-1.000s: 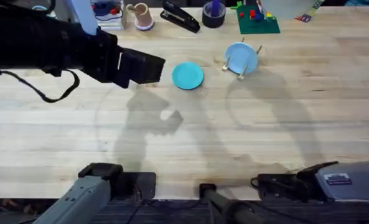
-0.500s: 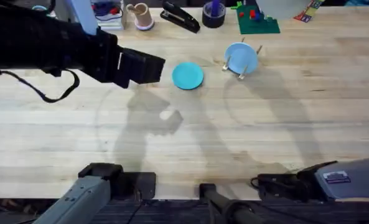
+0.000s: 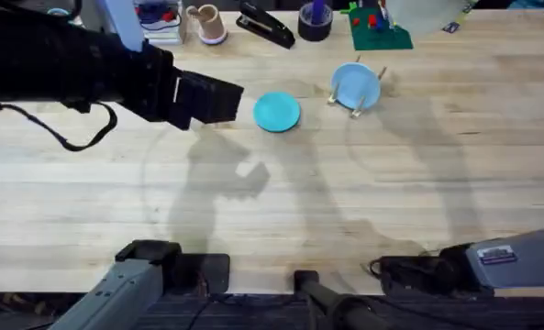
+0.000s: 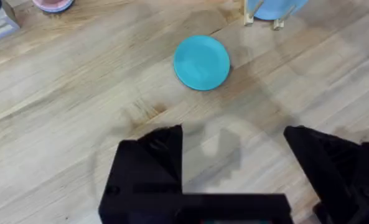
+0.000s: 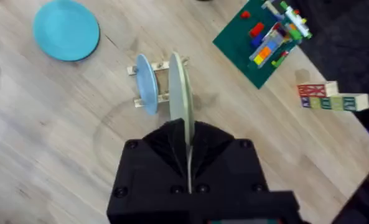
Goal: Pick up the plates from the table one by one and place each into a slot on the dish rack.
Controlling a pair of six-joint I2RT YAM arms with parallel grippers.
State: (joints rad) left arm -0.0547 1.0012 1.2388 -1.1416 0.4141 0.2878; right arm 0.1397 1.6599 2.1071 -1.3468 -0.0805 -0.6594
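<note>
My right gripper point(image 5: 188, 130) is shut on the pale yellow plate point(image 5: 179, 87), holding it on edge above the dish rack point(image 5: 162, 65). A light blue plate point(image 5: 145, 84) stands upright in one slot of the rack point(image 3: 356, 103). In the overhead view the yellow plate point(image 3: 420, 13) shows blurred at the top edge. The turquoise plate point(image 3: 276, 112) lies flat on the table point(image 3: 281, 211), left of the rack. My left gripper point(image 3: 218, 99) hovers just left of it, open and holding nothing. In the left wrist view the turquoise plate point(image 4: 201, 61) lies beyond the open fingers point(image 4: 150, 165).
Along the far edge stand a green baseplate with bricks point(image 3: 379, 27), a black stapler point(image 3: 265, 25), a dark pen cup point(image 3: 315, 20) and a pink cup point(image 3: 208, 23). Wooden letter blocks point(image 5: 332, 98) lie past the baseplate. The near half of the table is bare wood.
The yellow plate has shifted slightly in the overhead view, and its shadow and the right arm's base link have moved with it. The left arm and the turquoise plate have stayed put.
</note>
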